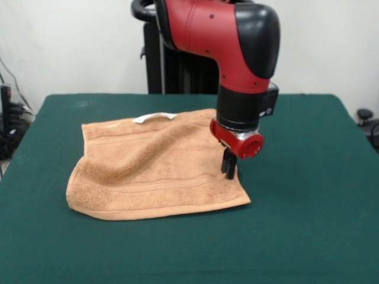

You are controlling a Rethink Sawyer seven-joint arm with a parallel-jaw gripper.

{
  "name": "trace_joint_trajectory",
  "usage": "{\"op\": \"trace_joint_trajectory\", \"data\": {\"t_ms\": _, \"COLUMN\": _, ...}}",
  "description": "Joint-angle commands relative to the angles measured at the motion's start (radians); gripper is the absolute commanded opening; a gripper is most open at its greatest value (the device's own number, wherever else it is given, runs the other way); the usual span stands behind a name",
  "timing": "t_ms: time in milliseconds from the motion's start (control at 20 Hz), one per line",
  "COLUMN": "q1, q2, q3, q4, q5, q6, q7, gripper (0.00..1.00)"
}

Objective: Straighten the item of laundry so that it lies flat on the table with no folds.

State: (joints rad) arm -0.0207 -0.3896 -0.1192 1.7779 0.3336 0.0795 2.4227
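While the towel (151, 171) lies spread on the green bench (308, 207), the tool (228, 167) stands down at its right edge.

From the front, the orange-tan towel rests a little left of the bench's middle, mostly open, with soft rumples and a rolled fold along its left and near-left side; a woven band runs across near the near edge, and a small white tag (154, 118) sits at the far edge. At the towel's right side the red and black arm (237, 53) comes down, its dark fingers (225, 161) drawn close together, tips at the cloth; whether they pinch it cannot be told.
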Motion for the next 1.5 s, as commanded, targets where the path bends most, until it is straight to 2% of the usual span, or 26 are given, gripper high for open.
{"op": "trace_joint_trajectory", "data": {"t_ms": 50, "q1": -0.049, "q2": 0.064, "q3": 0.175, "q4": 0.043, "q5": 0.055, "q6": -0.002, "q7": 0.185, "gripper": 0.00}}
{"op": "trace_joint_trajectory", "data": {"t_ms": 350, "q1": -0.041, "q2": 0.055, "q3": 0.260, "q4": 0.080, "q5": 0.075, "q6": -0.026, "q7": 0.225, "gripper": 0.00}}
{"op": "trace_joint_trajectory", "data": {"t_ms": 1500, "q1": -0.042, "q2": 0.025, "q3": 0.352, "q4": 0.148, "q5": 0.139, "q6": -0.041, "q7": 0.267, "gripper": 0.00}}
